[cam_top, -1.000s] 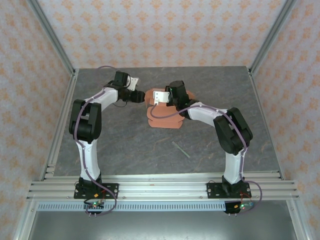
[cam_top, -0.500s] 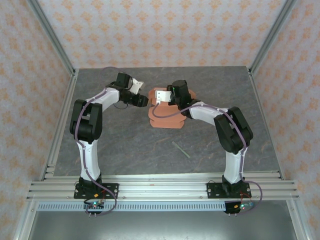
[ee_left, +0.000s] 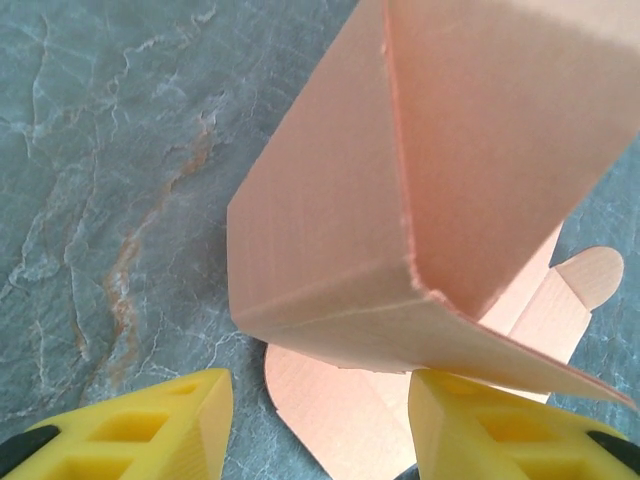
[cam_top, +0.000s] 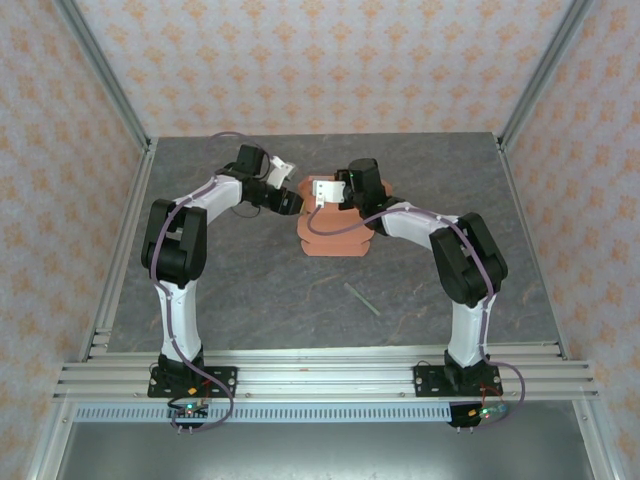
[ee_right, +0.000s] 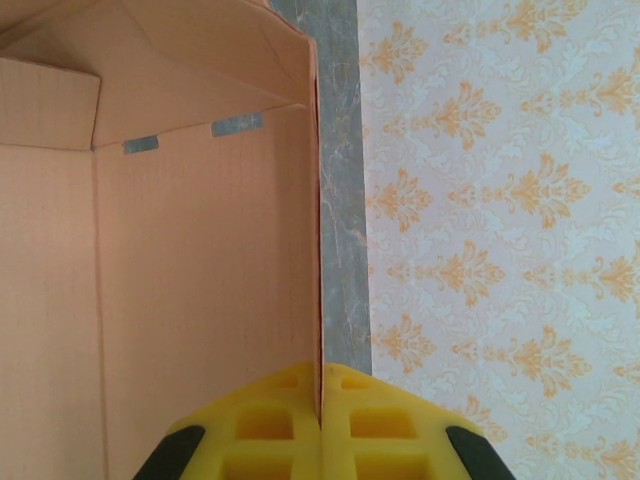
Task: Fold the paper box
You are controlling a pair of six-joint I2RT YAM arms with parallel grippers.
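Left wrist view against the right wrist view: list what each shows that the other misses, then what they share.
Left wrist: the paper box from outside, a raised panel folded over, a rounded tab flat on the table, and the left gripper with jaws apart. Right wrist: the box's inside with two small slots, the patterned wall, and the right gripper with jaws shut on a box wall's edge. Both: salmon-orange card, grey table surface, yellow jaws.

The paper box (ee_left: 330, 250) is matt, finely ribbed thin card, the table (ee_left: 100, 200) smooth grey veined stone-look, the frame rails (cam_top: 320, 375) brushed metal.
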